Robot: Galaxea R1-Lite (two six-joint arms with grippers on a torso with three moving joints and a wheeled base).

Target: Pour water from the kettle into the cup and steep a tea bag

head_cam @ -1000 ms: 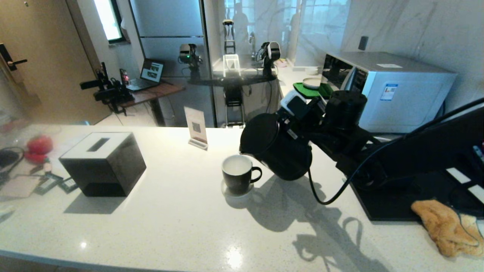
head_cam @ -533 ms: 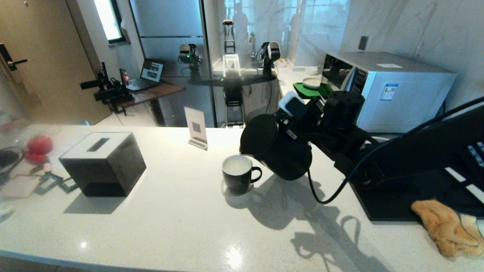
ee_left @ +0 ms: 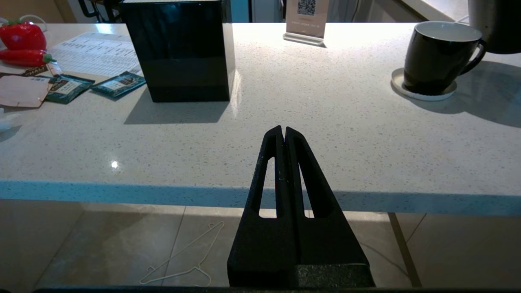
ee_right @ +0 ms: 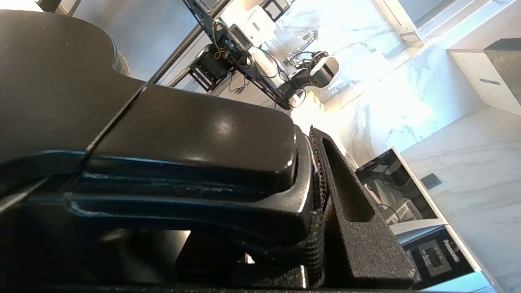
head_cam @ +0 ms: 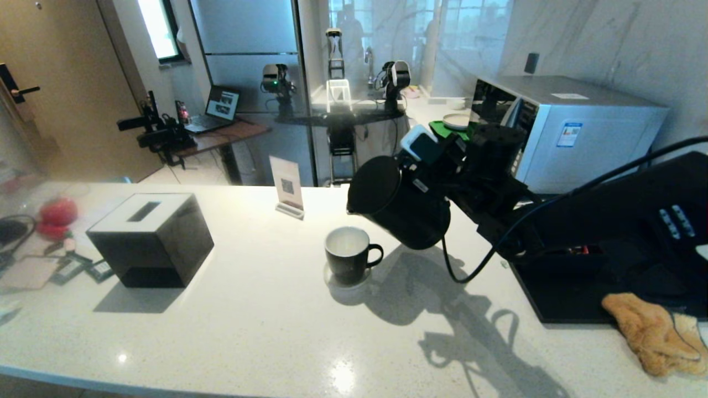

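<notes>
On the white counter (head_cam: 232, 309), from the left: a black box (head_cam: 150, 239), then the cup (head_cam: 347, 254) on its coaster, white inside showing, handle toward the kettle. Up and to the right of the cup hangs the kettle (head_cam: 406, 207), lifted clear of the counter and tipped over, lid end and spout leaning toward the cup; its long axis runs slantwise down to the right, from the lid end to the base. The spout sits above the cup's mouth, within the rim's width, not touching. The pour likely turns on that position: spout over the mouth, not past it.

The right gripper (head_cam: 442, 166) is clamped on the kettle's handle, and it is by far the nearer arm. The left gripper (ee_left: 283, 134), fingers pressed together and empty, is parked below the counter's near edge.

The left wrist view shows teal sachets (ee_left: 118, 83) beside the box, unreadable from the head view. The right wrist view shows a finger (ee_right: 350, 203) tight against the handle (ee_right: 195, 134), which the head view hides.
</notes>
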